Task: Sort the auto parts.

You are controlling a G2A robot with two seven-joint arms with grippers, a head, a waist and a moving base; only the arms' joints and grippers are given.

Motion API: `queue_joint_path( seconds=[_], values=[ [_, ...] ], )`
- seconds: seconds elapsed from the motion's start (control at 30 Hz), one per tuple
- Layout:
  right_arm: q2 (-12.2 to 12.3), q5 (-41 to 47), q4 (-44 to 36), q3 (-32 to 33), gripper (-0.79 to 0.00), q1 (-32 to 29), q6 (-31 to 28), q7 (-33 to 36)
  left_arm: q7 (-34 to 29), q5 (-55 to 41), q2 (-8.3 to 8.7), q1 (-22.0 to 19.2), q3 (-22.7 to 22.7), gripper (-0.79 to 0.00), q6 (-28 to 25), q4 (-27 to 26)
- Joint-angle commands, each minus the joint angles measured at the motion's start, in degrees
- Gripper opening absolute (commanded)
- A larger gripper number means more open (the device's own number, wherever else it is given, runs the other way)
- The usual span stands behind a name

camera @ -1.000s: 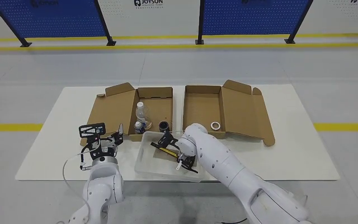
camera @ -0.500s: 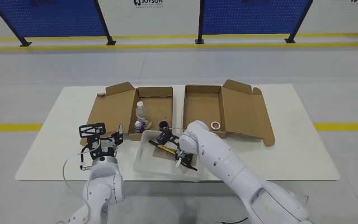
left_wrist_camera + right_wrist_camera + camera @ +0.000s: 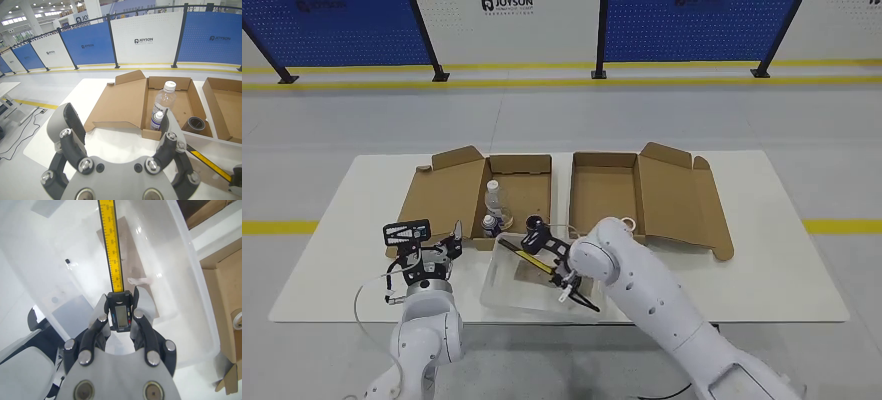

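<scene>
A white surface (image 3: 332, 260) stands on a pale grey floor (image 3: 542, 115) marked with broad yellow lines (image 3: 842, 227). Behind it runs a fence of blue panels (image 3: 697, 28) and white panels (image 3: 507, 30) on black posts (image 3: 600, 40). The left wrist view shows ceiling lights (image 3: 35, 4) in a tall hall. Black cables (image 3: 19, 141) trail over the floor beside another white table (image 3: 7, 89).

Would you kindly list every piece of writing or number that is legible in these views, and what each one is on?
"70", "80", "90", "100", "110", "120", "130", "140", "150": scale numbers on the yellow caliper held in the right gripper.
Its display: blank.
Labels on the bottle and spray can: too small to read.
The fence panels: a brand logo with wording, left unquoted.
</scene>
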Motion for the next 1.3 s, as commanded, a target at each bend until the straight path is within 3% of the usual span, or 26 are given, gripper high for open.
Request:
queue_joint_path(
  seconds=[0.0, 0.37, 0.67, 0.87, 1.27],
  values=[
    [0.69, 0.21, -3.79, 1.65, -0.785, -1.82, 0.17, 0.46, 0.0, 0.0, 0.0, 0.0, 0.0, 0.0, 0.0, 0.0],
    [3.13, 8.46, -14.63, 11.04, -0.785, -8.69, 1.78, -1.9, 0.0, 0.0, 0.0, 0.0, 0.0, 0.0, 0.0, 0.0],
    [3.71, 27.19, -13.9, 17.33, -0.785, -13.05, 1.58, -10.39, 0.0, 0.0, 0.0, 0.0, 0.0, 0.0, 0.0, 0.0],
    [3.97, 36.4, -11.55, 18.3, -0.785, -13.97, -0.68, -11.92, 0.0, 0.0, 0.0, 0.0, 0.0, 0.0, 0.0, 0.0],
    [4.94, 37.46, -10.73, 17.28, -0.785, -14.18, -0.88, -13.3, 0.0, 0.0, 0.0, 0.0, 0.0, 0.0, 0.0, 0.0]
  ],
)
